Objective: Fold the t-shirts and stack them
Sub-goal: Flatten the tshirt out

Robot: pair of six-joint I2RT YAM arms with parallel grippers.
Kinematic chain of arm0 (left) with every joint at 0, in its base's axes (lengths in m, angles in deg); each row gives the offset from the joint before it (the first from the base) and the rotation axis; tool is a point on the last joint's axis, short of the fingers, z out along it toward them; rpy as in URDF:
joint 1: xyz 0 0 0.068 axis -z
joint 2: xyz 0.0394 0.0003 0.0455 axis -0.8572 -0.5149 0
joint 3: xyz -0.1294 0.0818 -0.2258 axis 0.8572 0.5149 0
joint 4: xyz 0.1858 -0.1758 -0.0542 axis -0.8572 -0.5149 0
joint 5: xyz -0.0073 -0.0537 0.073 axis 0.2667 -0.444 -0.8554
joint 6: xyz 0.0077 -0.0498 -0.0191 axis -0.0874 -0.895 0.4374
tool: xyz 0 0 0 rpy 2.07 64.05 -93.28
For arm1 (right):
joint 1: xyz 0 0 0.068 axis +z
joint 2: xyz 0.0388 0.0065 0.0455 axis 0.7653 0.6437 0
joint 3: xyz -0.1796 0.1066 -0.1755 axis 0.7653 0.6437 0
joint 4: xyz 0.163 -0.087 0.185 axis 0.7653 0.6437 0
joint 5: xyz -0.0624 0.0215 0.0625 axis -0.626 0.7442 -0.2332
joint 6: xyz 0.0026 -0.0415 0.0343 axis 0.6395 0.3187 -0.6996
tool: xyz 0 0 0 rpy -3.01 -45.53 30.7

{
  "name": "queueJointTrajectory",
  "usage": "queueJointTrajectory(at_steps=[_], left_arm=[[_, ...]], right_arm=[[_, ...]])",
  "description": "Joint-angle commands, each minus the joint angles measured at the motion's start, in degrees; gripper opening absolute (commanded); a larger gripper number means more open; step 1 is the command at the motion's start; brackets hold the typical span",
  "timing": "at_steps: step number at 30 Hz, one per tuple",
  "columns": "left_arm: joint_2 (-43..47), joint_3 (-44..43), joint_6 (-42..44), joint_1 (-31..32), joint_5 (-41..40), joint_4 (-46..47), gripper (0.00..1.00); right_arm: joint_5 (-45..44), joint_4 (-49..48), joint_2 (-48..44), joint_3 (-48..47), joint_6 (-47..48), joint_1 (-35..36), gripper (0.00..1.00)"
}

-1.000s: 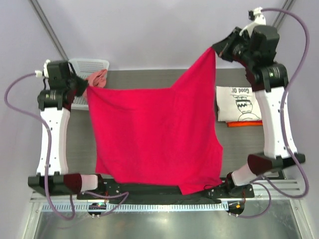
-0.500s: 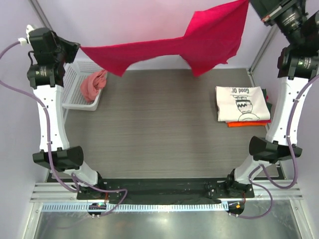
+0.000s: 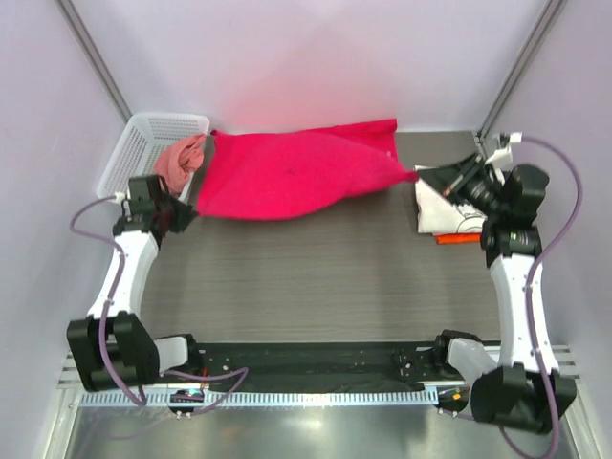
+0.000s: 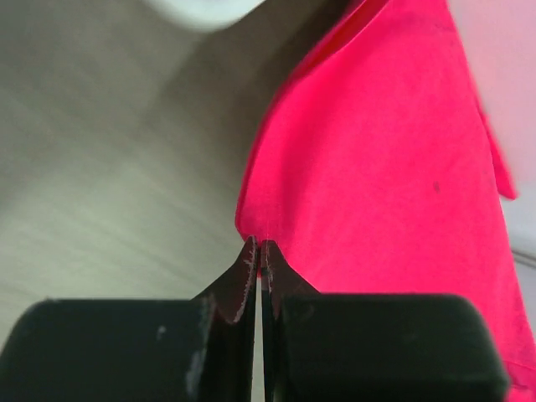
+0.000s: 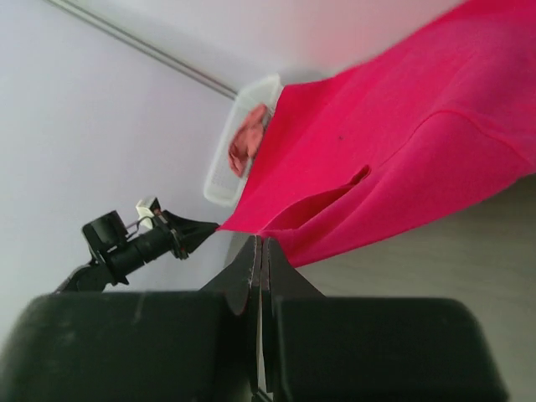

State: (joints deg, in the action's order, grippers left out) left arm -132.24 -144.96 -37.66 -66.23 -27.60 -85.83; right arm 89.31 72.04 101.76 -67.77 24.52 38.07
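The large crimson t-shirt (image 3: 296, 172) is stretched above the far part of the table between my two grippers. My left gripper (image 3: 188, 218) is shut on its left corner, low over the table; the pinch shows in the left wrist view (image 4: 258, 244) at the cloth's edge (image 4: 377, 167). My right gripper (image 3: 421, 178) is shut on the right corner, seen up close (image 5: 260, 241) with the red cloth (image 5: 402, 142) fanning away. A folded white t-shirt (image 3: 442, 212) with black print lies on an orange one (image 3: 457, 239) at the right, partly hidden under my right arm.
A white basket (image 3: 143, 153) stands at the back left with a pinkish-red cloth (image 3: 184, 161) hanging over its rim, just left of the crimson shirt. Walls and corner posts close in the back and sides.
Both arms have come down from high above the table. The crimson shirt, hanging up in the air before, now slants down toward the far side, still held at both corners.
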Motion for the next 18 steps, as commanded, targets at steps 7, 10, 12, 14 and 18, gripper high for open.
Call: queueJointTrajectory(at_steps=[7,10,12,14,18], left_arm=[[20.0,23.4,0.6,-0.3,-2.5,4.0,0.00],[25.0,30.3,-2.4,-0.3,-2.9,4.0,0.00],[28.0,33.0,-4.2,-0.3,-3.8,3.6,0.00],[29.7,34.9,-5.5,-0.3,-4.3,2.6,0.00],[33.5,34.1,-5.8,-0.2,-9.4,-2.0,0.00]], right_arm=[[-1.3,20.6,-27.3,18.8,13.2,-0.3,0.01],[-2.0,27.7,-33.5,22.8,14.9,-0.2,0.01],[-3.0,31.8,-36.3,25.5,15.8,-0.2,0.01],[-3.8,34.1,-39.3,27.3,17.1,-0.2,0.01],[-6.4,39.0,-41.5,27.7,19.2,-0.2,0.01]])
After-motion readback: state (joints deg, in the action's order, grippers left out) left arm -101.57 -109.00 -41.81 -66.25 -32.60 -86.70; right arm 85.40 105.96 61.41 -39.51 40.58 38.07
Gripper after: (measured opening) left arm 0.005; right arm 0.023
